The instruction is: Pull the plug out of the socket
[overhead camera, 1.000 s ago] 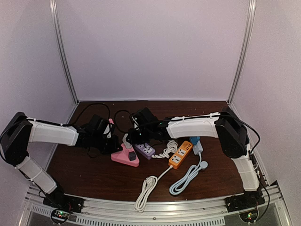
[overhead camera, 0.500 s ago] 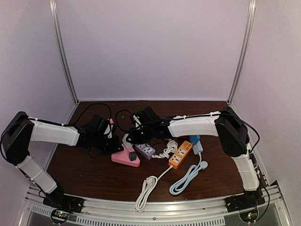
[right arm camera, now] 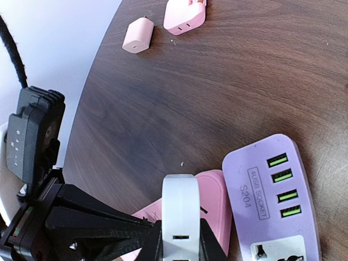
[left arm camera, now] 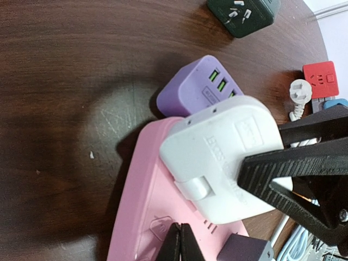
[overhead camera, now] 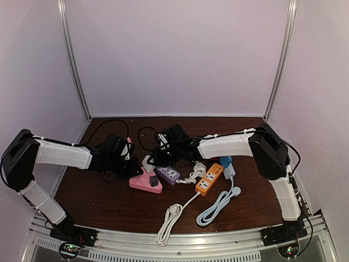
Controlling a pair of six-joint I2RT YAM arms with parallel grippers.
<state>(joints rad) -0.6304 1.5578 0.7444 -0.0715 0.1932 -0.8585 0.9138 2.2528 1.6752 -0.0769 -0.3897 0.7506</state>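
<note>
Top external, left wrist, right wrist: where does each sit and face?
Top external: above, behind the bases, looking down on the table; left arm and right arm show.
Left wrist: looks down at the white adapter on the pink strip; left gripper tips at the bottom edge.
Right wrist: looks down along the right gripper, clamped on the adapter.
Shared: both wrist views show adapter, strip, purple socket.

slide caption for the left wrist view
Right hand gripping the white plug on the pink socket strip, purple strip behind
</note>
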